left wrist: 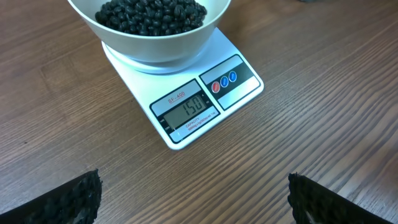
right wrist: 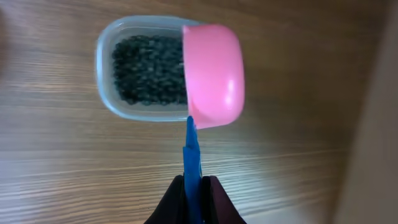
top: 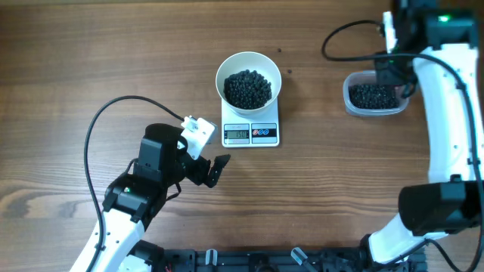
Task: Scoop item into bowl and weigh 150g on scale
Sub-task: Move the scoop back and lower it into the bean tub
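Wood-grain table (top: 76,60), brown, grain running 9 to 3 o'clock. Clear rounded-rectangular tub (top: 348,94) at 2 o'clock in the overhead view. Pink scoop (right wrist: 213,74) over the tub's 3 o'clock end, possibly raised above the rim rather than touching it. Blue handle (right wrist: 192,152) extending toward 6 o'clock.

Brown wood-grain laminate tabletop (top: 68,60) fills every view; grain runs sideways; soft even light, faint sheen, weak shadows.

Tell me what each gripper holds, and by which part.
The right gripper pinches the pink scoop by the end of its blue handle. The left gripper is open and holds nothing.
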You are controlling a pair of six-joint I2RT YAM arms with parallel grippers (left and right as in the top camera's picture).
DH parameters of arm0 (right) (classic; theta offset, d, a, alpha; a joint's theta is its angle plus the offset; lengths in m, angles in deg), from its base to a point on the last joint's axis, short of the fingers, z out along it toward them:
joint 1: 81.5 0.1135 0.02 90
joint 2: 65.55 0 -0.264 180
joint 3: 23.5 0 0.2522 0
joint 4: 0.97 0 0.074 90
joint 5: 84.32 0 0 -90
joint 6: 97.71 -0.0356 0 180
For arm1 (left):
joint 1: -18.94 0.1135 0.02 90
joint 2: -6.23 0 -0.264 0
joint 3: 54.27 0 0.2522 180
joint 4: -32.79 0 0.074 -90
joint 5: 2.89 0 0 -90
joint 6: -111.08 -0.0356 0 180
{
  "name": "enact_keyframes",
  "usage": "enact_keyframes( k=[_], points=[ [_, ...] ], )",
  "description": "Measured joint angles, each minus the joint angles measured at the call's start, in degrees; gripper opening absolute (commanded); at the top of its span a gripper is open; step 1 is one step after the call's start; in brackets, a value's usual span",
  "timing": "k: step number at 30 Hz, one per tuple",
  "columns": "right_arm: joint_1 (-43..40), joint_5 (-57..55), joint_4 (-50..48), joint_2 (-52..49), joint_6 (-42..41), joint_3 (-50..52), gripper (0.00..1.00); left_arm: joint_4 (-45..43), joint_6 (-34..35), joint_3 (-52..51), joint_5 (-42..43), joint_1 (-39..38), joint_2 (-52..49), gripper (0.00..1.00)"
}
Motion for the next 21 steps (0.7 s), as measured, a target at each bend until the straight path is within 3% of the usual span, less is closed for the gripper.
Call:
enact_keyframes(
  k=[4, 9, 12, 16, 21],
  points=[
    [1.01, -6.71, 0.07, 0.02, -0.83, 0.0, 0.04, 0.0, 0.0, 0.0, 0.0, 0.0, 0.0, 1.0],
    [0.76, -3.52, -0.42, 0.02, -1.03, 0.0, 0.04, 0.0, 0.0, 0.0, 0.0, 0.0, 0.0, 1.0],
    [-2.05, 6.47, -1.16, 0.02, -1.7, 0.0, 0.04, 0.0, 0.0, 0.0, 0.0, 0.0, 0.0, 1.0],
    [-12.94, 25.27, -1.51, 0.11, -4.61, 0.87, 0.04, 0.0, 0.0, 0.0, 0.0, 0.0, 0.0, 1.0],
    [-22.73, 43.76, -9.79, 0.26, -9.31, 13.05, 0.04, -0.04, 0.0, 0.0, 0.0, 0.0, 0.0, 1.0]
  ],
)
